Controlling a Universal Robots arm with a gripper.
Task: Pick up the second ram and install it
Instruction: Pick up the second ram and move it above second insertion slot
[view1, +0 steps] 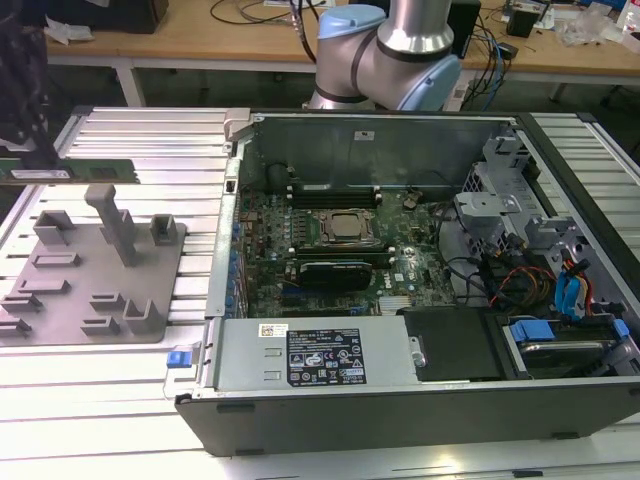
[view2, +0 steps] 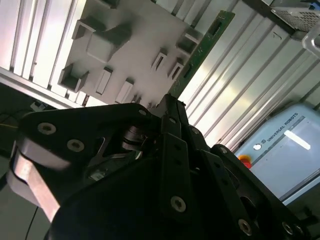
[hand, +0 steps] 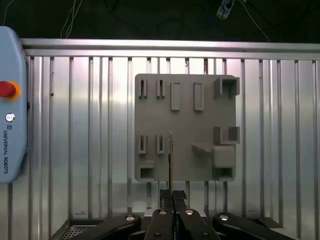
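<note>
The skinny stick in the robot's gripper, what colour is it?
The second ram is green, clearest in the second wrist view.

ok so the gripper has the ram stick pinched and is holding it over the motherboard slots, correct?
No. The fingers are shut on the second ram, but it hangs over the grey fixture plate, not the motherboard slots. The first wrist view shows the plate below it; in the exterior view it is at that view's left, outside the open case.
</note>
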